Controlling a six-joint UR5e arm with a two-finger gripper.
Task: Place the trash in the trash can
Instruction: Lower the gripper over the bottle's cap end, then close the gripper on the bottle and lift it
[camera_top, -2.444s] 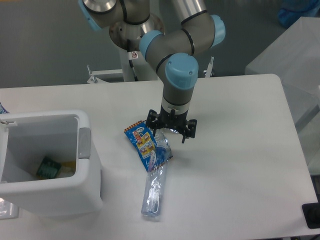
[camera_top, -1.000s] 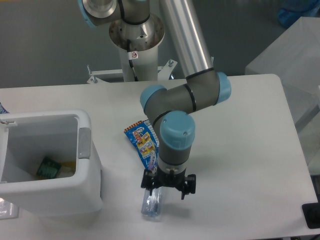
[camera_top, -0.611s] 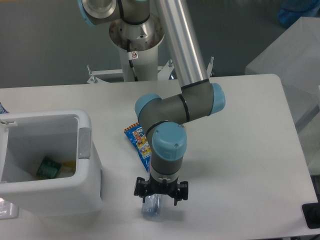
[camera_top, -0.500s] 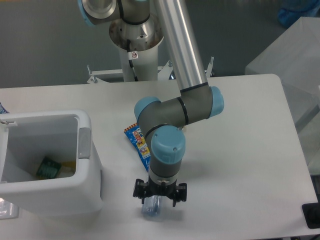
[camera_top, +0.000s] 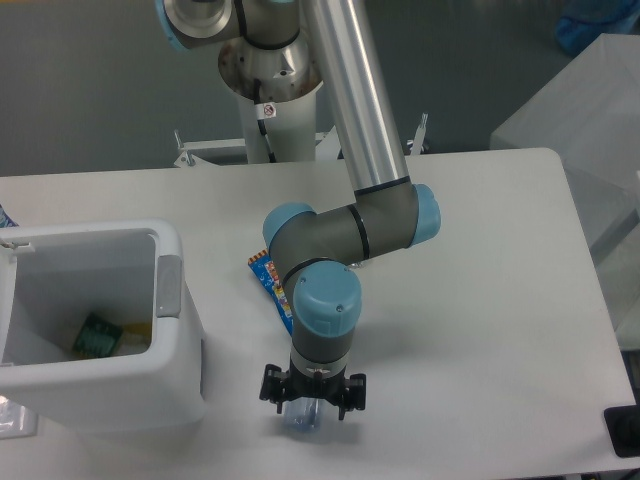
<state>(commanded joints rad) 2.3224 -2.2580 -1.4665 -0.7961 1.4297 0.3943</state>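
i see the table (camera_top: 480, 300) filling most of my view. the arm (camera_top: 345, 130) reaches down from its base at the back. the bin (camera_top: 95, 395) sits open at the left, with a green item (camera_top: 97, 334) and other bits inside. the gripper (camera_top: 304, 402) hangs low at the front, right over the bottle (camera_top: 300, 420), jaws spread to either side of it; i cannot tell if they touch it. the wrapper (camera_top: 270, 280) lies behind it, mostly hidden by the wrist.
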